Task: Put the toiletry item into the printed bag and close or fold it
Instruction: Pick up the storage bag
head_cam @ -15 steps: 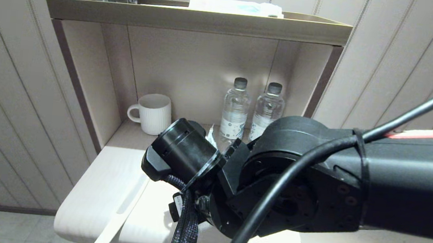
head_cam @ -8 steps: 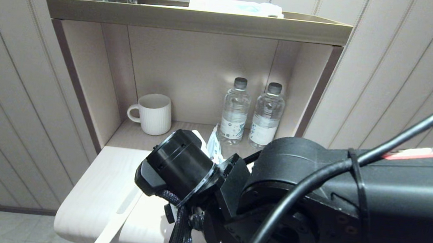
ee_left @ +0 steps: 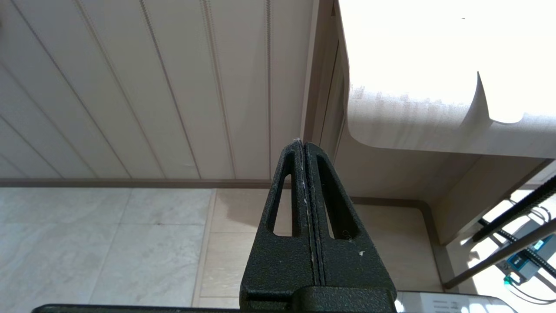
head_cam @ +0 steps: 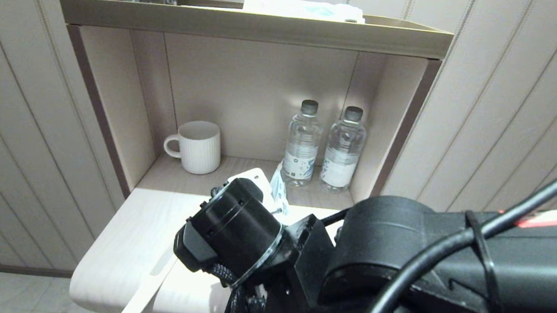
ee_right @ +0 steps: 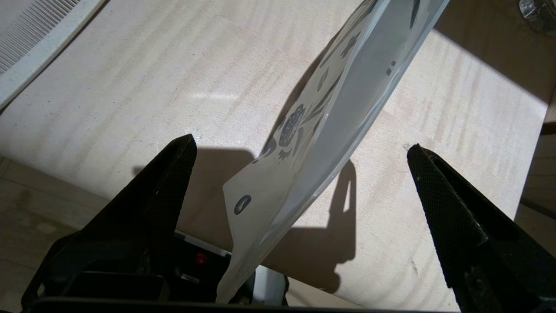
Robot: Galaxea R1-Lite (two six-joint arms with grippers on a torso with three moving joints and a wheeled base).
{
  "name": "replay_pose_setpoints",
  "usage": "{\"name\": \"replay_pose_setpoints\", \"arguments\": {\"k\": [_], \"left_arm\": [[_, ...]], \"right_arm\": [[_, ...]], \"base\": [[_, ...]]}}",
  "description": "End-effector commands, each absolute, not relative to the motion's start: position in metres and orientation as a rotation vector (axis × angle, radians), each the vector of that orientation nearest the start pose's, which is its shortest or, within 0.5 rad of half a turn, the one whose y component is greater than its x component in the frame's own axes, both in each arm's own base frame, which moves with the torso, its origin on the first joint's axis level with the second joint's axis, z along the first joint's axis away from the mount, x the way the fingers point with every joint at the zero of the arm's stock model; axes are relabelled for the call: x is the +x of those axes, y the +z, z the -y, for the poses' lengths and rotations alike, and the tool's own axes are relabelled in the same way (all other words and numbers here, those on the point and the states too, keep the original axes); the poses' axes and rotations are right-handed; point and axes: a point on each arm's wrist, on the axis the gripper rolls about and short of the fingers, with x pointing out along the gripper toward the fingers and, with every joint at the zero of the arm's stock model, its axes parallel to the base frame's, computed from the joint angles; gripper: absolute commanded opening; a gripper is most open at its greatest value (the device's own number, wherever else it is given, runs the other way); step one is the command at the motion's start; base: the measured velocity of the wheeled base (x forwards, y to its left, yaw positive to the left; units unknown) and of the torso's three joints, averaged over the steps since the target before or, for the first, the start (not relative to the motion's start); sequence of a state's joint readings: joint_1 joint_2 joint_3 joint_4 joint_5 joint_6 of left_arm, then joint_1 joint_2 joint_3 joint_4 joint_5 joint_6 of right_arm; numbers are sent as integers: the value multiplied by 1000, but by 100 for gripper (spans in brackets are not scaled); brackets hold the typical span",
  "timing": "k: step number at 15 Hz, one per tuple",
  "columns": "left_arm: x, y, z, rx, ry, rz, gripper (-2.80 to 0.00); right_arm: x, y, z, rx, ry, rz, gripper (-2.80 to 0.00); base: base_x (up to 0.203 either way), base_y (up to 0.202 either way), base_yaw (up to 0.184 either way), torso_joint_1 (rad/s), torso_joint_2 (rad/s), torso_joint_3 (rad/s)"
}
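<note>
Long slim white plastic comb [head_cam: 151, 281] lies on pale wood surface [head_cam: 133, 234], handle overhanging front edge. Whitish translucent printed plastic bag [ee_right: 304, 130] stands tilted between right gripper [ee_right: 299, 150] jaws, which gape wide, gripping nothing. Left gripper [ee_left: 304, 145] parked low, jaws pressed together, empty. Risk: unsupported bag may flop; overhanging comb may tip off if nudged.

Pale grooved wall panelling [head_cam: 494, 95] surrounds a tan open-fronted shelf niche [head_cam: 250, 26] with a dark frame. A light wood counter [head_cam: 133, 234] with rounded near corners juts out from it, brightly lit. Lower left lies pale tiled floor [ee_left: 100, 243] with a dark skirting strip [ee_left: 108, 183].
</note>
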State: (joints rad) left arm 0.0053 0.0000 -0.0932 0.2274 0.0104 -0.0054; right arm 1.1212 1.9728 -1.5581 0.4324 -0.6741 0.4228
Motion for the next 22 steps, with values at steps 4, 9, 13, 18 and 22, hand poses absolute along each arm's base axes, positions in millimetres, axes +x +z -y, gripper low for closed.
{"name": "replay_pose_setpoints", "arguments": {"k": [4, 9, 13, 18, 22], "left_arm": [[-31, 77, 0, -6, 17, -138, -280], [-31, 78, 0, -6, 19, -137, -280], [-31, 78, 0, -6, 17, -137, -280], [-31, 78, 0, -6, 17, -137, -280], [-31, 78, 0, -6, 17, -136, -280]], "right_arm": [[165, 193, -331, -191, 308, -510, 0], [165, 189, -329, -182, 282, -487, -280], [165, 187, -329, -191, 283, -490, 0], [165, 188, -330, -192, 284, -487, 0], [161, 186, -330, -211, 278, -479, 0]], "base": [[0, 0, 0, 0, 0, 0], [0, 0, 0, 0, 0, 0], [0, 0, 0, 0, 0, 0], [0, 0, 0, 0, 0, 0], [0, 0, 0, 0, 0, 0]]}}
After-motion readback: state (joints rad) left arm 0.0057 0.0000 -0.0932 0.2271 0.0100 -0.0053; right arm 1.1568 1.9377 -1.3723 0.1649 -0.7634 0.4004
